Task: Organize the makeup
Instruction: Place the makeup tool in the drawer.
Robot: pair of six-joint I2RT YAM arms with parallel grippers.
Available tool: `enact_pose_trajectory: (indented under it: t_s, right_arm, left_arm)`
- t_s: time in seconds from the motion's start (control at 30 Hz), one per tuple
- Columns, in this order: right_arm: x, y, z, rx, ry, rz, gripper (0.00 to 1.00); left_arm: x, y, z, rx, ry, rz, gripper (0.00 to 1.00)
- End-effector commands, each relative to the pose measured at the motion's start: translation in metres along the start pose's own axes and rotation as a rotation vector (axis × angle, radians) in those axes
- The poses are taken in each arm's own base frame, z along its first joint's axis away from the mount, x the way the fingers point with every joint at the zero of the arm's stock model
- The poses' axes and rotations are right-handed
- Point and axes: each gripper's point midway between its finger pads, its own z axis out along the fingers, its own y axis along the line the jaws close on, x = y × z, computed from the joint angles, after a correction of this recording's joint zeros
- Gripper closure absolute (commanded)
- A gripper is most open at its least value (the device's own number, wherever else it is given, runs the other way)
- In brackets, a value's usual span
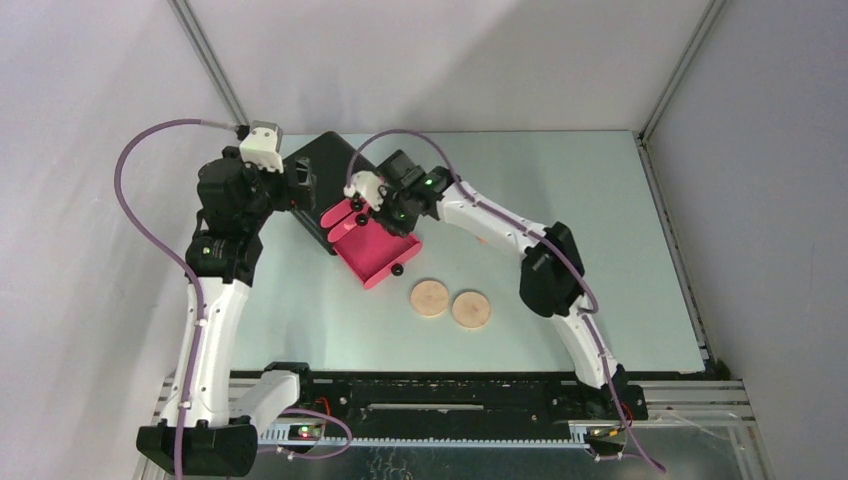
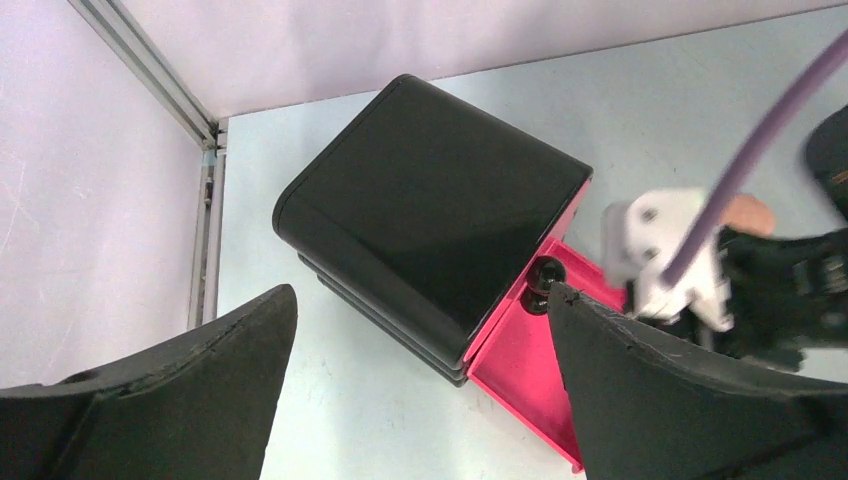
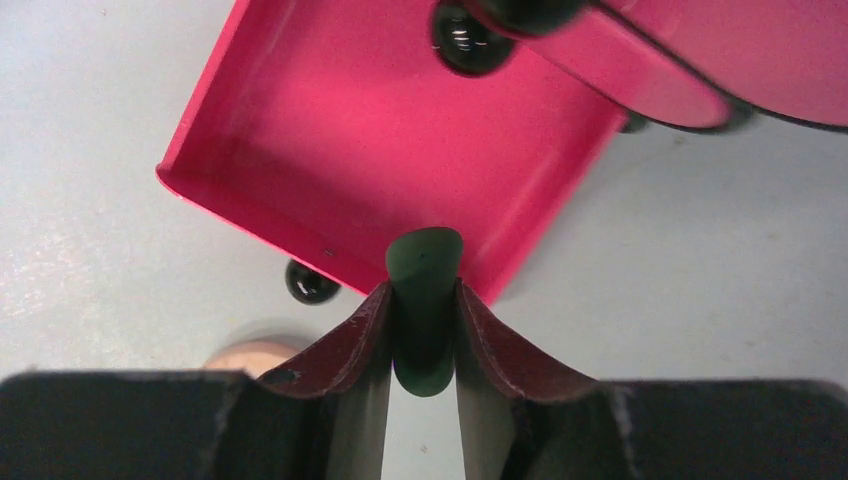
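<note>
Clearance is tight at your right gripper (image 3: pixel 424 300): it pinches a dark-green round (image 3: pixel 425 255) on edge over the front wall of the pulled-out pink drawer (image 3: pixel 400 140), with the upper drawers (image 3: pixel 650 85) and a black knob (image 3: pixel 465 40) overhanging. Your left gripper (image 2: pixel 420 295) hangs wide open above the black box (image 2: pixel 430 190). Two tan discs (image 1: pixel 430 297) lie side by side on the table (image 1: pixel 600 250) near the drawer, and a peach round (image 3: pixel 255 355) is half hidden under your right arm.

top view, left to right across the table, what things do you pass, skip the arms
black box → open pink drawer → first tan disc → second tan disc
</note>
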Motion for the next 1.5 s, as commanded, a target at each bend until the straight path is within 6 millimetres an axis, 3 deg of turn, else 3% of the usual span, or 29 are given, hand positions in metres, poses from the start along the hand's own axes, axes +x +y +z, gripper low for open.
enact_pose_trajectory:
  t_s: [0.0,0.17,0.2,0.4,0.5,0.6,0.8,0.97,1.23,1.4,1.47]
  right_arm:
    - [0.004,0.011,0.026,-0.007,0.045,-0.016,0.64]
    - [0.011,0.011,0.047,-0.002,0.062,-0.007,0.55]
    - [0.012,0.012,0.049,-0.004,0.065,-0.006,0.5]
    - [0.011,0.011,0.046,0.007,0.058,-0.002,0.28]
    - [0.005,0.007,0.035,0.029,0.039,-0.004,0.2]
    - [-0.001,0.002,0.017,0.051,0.018,0.0,0.18]
    - [0.006,-0.024,-0.036,0.12,-0.024,0.046,0.18]
    - [0.058,-0.052,-0.059,0.176,0.035,0.128,0.16]
    - [0.16,-0.094,-0.056,0.221,0.187,0.296,0.11]
    - [0.201,-0.108,-0.045,0.181,0.241,0.4,0.05]
    - [0.208,-0.107,-0.039,0.154,0.246,0.423,0.04]
  left_arm:
    - [-0.003,0.006,-0.005,-0.036,-0.032,-0.016,0.0]
    - [-0.003,0.007,-0.005,-0.037,-0.032,-0.012,0.0]
    - [-0.003,0.007,-0.005,-0.037,-0.031,-0.011,0.0]
    - [-0.002,0.006,-0.004,-0.034,-0.028,-0.008,0.0]
    - [-0.001,0.006,-0.004,-0.034,-0.026,-0.007,0.0]
    - [-0.001,0.006,-0.004,-0.03,-0.026,-0.006,0.0]
    - [0.0,0.004,-0.003,-0.021,-0.025,-0.007,0.0]
    - [0.0,0.003,-0.001,-0.015,-0.023,-0.005,0.0]
    - [0.002,0.001,0.0,-0.003,-0.018,0.0,0.0]
    - [0.003,0.002,0.001,-0.002,-0.013,0.001,0.0]
    - [0.004,0.002,0.002,-0.003,-0.011,0.002,0.0]
